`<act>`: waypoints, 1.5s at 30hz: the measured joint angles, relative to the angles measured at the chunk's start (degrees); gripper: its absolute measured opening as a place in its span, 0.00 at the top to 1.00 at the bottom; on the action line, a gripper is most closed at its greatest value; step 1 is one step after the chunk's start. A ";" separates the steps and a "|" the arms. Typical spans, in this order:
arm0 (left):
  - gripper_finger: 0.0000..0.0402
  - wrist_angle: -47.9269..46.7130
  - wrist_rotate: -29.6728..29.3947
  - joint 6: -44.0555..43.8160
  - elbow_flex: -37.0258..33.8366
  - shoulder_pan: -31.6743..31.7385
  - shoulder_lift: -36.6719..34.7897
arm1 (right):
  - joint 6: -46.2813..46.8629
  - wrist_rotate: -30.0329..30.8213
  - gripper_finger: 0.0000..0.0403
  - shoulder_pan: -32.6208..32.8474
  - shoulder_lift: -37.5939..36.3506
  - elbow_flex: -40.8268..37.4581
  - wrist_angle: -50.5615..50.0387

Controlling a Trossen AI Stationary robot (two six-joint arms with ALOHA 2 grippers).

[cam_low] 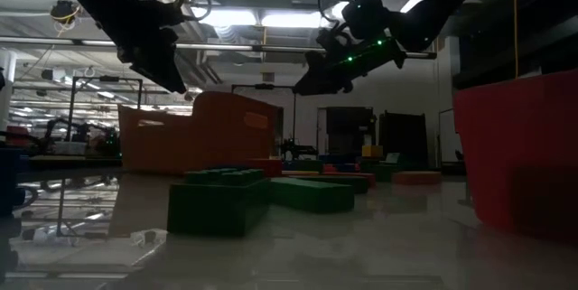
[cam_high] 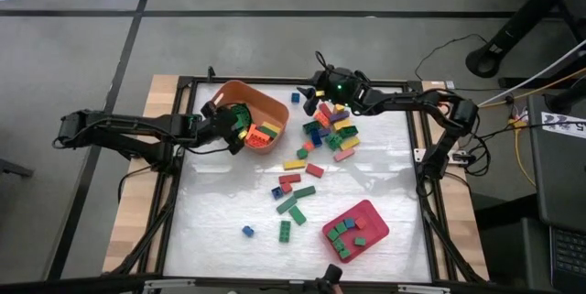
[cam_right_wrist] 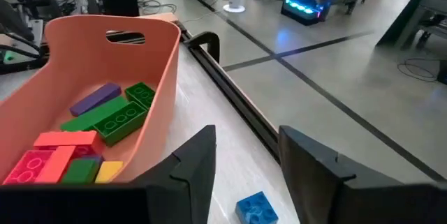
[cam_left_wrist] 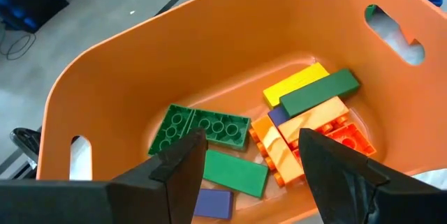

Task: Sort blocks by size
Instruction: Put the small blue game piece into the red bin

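Left pincer (cam_left_wrist: pixel 251 165) released, empty, over the orange tub (cam_high: pixel 272 103). Right pincer (cam_right_wrist: pixel 246 155) released beside the tub, above the loose blocks (cam_high: pixel 331 129) on the tabletop (cam_high: pixel 220 212). Blocks look light, rigid, slick: pinch across flat sides.

Tub (cam_high: pixel 259 111) sits at the bench's (cam_high: pixel 229 225) far left, long blocks (cam_left_wrist: pixel 209 128) in it; a heap of blocks (cam_high: pixel 331 131) lies just right of it, strays (cam_high: pixel 295 199) mid-bench, and the tray (cam_high: pixel 355 230) with small blocks near right.
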 joint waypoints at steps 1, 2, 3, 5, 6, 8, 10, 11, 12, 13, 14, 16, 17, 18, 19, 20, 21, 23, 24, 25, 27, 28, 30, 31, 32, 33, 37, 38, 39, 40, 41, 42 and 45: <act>0.46 0.00 0.00 0.00 0.00 0.00 0.00 | -0.02 0.09 0.59 -0.01 0.00 0.14 -0.38; 0.46 0.00 0.00 0.02 0.00 0.00 0.00 | -0.02 0.14 0.57 -0.01 0.02 0.53 -1.03; 0.46 0.00 0.00 0.00 0.00 0.00 0.00 | 0.00 0.14 0.54 -0.01 0.28 1.21 -1.45; 0.46 0.00 0.00 0.00 0.00 0.00 0.00 | 0.26 0.10 0.49 0.00 0.90 2.70 -1.66; 0.46 -0.02 0.00 0.00 0.00 0.00 0.00 | 0.24 0.12 0.46 -0.01 1.49 3.46 -1.87; 0.46 0.00 0.00 0.02 0.00 0.00 0.00 | 0.10 -0.94 0.41 -0.01 3.24 5.72 -2.16; 0.46 -0.03 0.15 0.00 0.00 0.00 0.00 | -1.65 -3.72 0.38 -0.61 5.44 8.96 -5.74; 0.46 -0.01 0.34 0.00 0.00 0.00 0.01 | -3.14 -5.24 0.37 -0.82 6.68 10.98 -8.80; 0.46 -0.08 0.49 -0.01 0.00 0.00 0.02 | -5.03 -6.08 0.37 -0.96 8.00 13.12 -12.66; 0.46 -0.03 0.61 -0.05 0.00 0.00 0.02 | -7.03 -6.56 0.37 -1.44 9.21 15.40 -16.71; 0.46 -0.04 0.64 -0.09 0.00 -0.01 0.02 | -9.32 -7.17 0.37 -1.71 10.35 17.61 -21.53; 0.46 -0.11 0.72 -0.12 0.00 -0.06 0.02 | -13.92 -7.45 0.38 -1.94 12.68 22.59 -29.27; 0.46 -0.16 0.79 -0.15 0.00 -0.07 0.04 | -15.60 -7.41 0.39 -2.15 13.56 24.90 -33.10; 0.46 -0.20 0.85 -0.18 0.00 -0.09 0.04 | -17.16 -7.44 0.39 -2.55 14.32 27.20 -36.66; 0.46 -0.01 0.85 -0.18 0.00 -0.05 0.04 | -18.00 -7.75 0.40 -2.76 15.26 29.40 -39.44; 0.46 -0.02 0.87 -0.16 0.00 -0.03 0.04 | -18.45 -8.06 0.40 -3.01 16.31 31.46 -41.54; 0.46 -0.12 0.87 -0.05 0.00 -0.02 0.04 | -18.89 -8.77 0.41 -3.41 17.11 33.09 -43.72; 0.46 -0.07 0.87 -0.02 0.00 -0.02 0.04 | -19.26 -10.65 0.42 -3.96 18.96 35.63 -47.18; 0.46 -0.07 0.87 -0.02 0.00 -0.02 0.04 | -19.31 -11.67 0.42 -4.33 19.79 36.63 -47.54; 0.46 -0.11 0.87 -0.02 0.00 -0.02 0.04 | -19.34 -12.88 0.43 -4.63 20.39 37.26 -48.61; 0.46 -0.05 0.87 -0.03 0.00 -0.02 0.04 | -19.37 -14.51 0.43 -5.04 21.58 38.34 -49.42; 0.46 -0.08 0.87 -0.02 0.00 -0.04 0.04 | -19.39 -14.74 0.44 -5.04 21.99 38.39 -49.73; 0.46 -0.08 0.87 -0.04 0.00 -0.02 0.04 | -19.97 -14.85 0.44 -5.14 22.76 38.37 -50.31; 0.46 -0.13 0.88 -0.02 0.00 -0.03 0.04 | -20.90 -14.84 0.44 -5.30 23.14 38.37 -50.63; 0.46 -0.16 0.87 -0.02 0.00 -0.04 0.04 | -21.40 -14.73 0.44 -5.28 23.44 38.37 -50.71; 0.46 -0.03 0.87 -0.02 -0.01 -0.02 0.04 | -21.55 -14.73 0.44 -5.28 23.53 38.36 -50.70; 0.46 -0.04 0.89 -0.01 -0.02 -0.02 0.04 | -21.76 -14.26 0.44 -5.28 24.45 38.37 -50.63; 0.46 -0.09 0.93 -0.02 0.00 -0.02 0.04 | -22.01 -14.14 0.44 -5.28 24.95 38.37 -50.70; 0.46 -0.02 0.98 -0.02 -0.01 0.00 0.04 | -22.15 -13.96 0.44 -5.28 25.31 38.37 -50.47; 0.46 -0.02 1.02 -0.02 -0.02 0.00 0.04 | -22.18 -13.76 0.44 -5.28 25.63 38.33 -50.76; 0.46 -0.10 1.03 -0.02 -0.02 -0.04 0.04 | -22.20 -13.04 0.44 -5.28 26.01 38.33 -50.63; 0.46 -0.05 1.03 -0.08 -0.02 -0.07 0.04 | -22.23 -12.45 0.44 -5.28 26.27 38.33 -50.35; 0.46 -0.04 1.05 -0.11 -0.02 -0.05 0.04 | -22.41 -9.95 0.44 -5.28 26.93 38.32 -50.33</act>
